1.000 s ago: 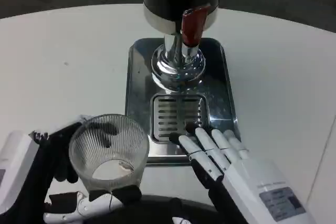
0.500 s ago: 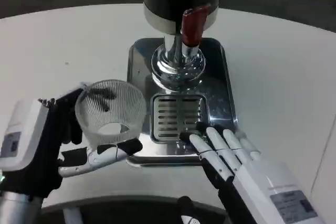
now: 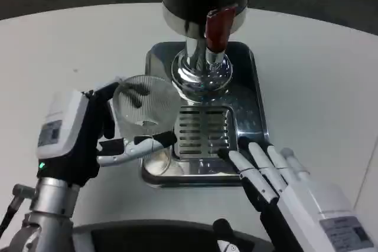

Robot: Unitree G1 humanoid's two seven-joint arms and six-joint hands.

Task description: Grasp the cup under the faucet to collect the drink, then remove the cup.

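the left hand holds the clear cup beside the faucet, the right hand waits open, and the cup could bump, maybe tip, going under.

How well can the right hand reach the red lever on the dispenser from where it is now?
Probably yes. The right hand lies with fingers spread at the front of the metal tray, holding nothing. Nothing stands between it and the red lever above; the left hand holds the cup off to the left.
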